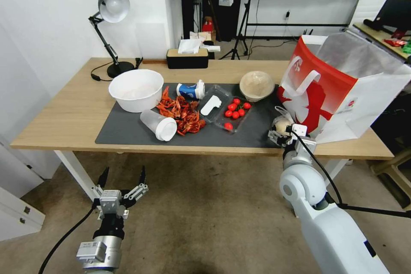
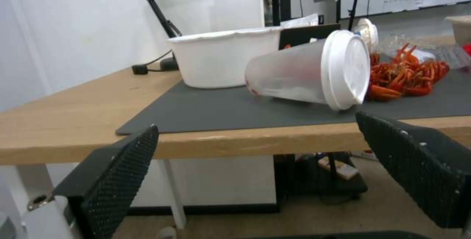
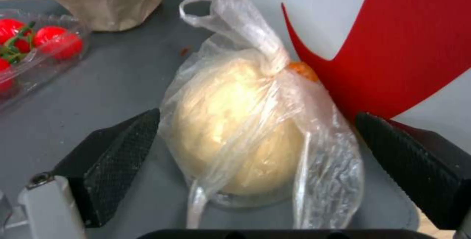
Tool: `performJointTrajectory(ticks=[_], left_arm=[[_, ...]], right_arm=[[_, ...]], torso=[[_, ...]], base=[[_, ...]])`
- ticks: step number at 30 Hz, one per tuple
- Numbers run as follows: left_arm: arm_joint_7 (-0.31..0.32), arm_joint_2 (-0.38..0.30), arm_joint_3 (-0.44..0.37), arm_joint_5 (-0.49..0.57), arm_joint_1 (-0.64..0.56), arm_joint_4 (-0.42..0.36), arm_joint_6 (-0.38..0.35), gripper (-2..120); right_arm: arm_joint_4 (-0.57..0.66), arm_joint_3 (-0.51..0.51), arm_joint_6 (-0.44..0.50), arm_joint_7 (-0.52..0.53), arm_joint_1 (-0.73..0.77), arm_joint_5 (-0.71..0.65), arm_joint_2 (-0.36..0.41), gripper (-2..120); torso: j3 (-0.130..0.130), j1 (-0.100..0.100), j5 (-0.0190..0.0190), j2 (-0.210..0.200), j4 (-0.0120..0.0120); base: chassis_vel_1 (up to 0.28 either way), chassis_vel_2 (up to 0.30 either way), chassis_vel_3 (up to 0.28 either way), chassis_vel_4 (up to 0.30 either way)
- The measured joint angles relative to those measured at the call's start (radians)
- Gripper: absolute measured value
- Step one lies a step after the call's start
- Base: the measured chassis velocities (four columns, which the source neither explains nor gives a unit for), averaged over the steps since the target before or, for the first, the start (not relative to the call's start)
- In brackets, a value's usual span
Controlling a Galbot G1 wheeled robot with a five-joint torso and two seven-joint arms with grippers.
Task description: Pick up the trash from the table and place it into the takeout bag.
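Trash is spread over the dark mat (image 1: 128, 132) of the table (image 1: 64, 120). The clear bag with a round tan item (image 3: 235, 128) lies at the mat's right end, just beside the takeout bag (image 1: 342, 90), and is flanked by the spread fingers of the right gripper (image 3: 255, 158). The tan lidded bowl (image 1: 257, 85) and a clear tray of tomatoes (image 1: 233, 111) sit nearby. The white-lidded cup (image 2: 309, 71) lies on its side by the shrimp shells (image 1: 182, 113) and a white bowl (image 1: 136, 90). The left gripper (image 1: 123, 180) is held wide apart below the table edge.
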State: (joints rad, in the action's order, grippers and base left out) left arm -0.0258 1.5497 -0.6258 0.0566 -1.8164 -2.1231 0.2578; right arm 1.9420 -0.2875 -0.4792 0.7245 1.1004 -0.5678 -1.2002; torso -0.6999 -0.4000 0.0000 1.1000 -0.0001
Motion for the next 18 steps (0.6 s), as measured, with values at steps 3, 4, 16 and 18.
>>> performJointTrajectory(ticks=[3, 4, 16, 18], left_arm=[[0.000, 0.000, -0.002, 0.000, 0.000, 0.002, 0.001, 100], [0.000, 0.000, -0.002, 0.000, 0.000, 0.002, 0.001, 100], [0.001, 0.003, 0.005, -0.005, 0.000, 0.010, 0.005, 100], [0.001, 0.004, 0.005, -0.005, 0.001, 0.010, 0.005, 100]], right_arm=[[-0.008, 0.002, 0.002, 0.004, -0.004, -0.004, -0.003, 100], [-0.008, 0.002, 0.002, 0.004, -0.004, -0.004, -0.003, 100], [-0.028, 0.009, 0.018, 0.013, -0.012, -0.039, -0.018, 65], [-0.029, 0.009, 0.020, 0.013, -0.011, -0.040, -0.018, 60]], torso=[[0.000, 0.000, 0.0000, 0.000, 0.0001], [0.000, 0.000, 0.0000, 0.000, 0.0001], [0.000, 0.000, 0.0000, 0.000, 0.0001], [0.000, 0.000, 0.0000, 0.000, 0.0001]], base=[[0.000, 0.000, 0.000, 0.000], [0.000, 0.000, 0.000, 0.000], [0.000, 0.000, 0.000, 0.000], [0.000, 0.000, 0.000, 0.000]])
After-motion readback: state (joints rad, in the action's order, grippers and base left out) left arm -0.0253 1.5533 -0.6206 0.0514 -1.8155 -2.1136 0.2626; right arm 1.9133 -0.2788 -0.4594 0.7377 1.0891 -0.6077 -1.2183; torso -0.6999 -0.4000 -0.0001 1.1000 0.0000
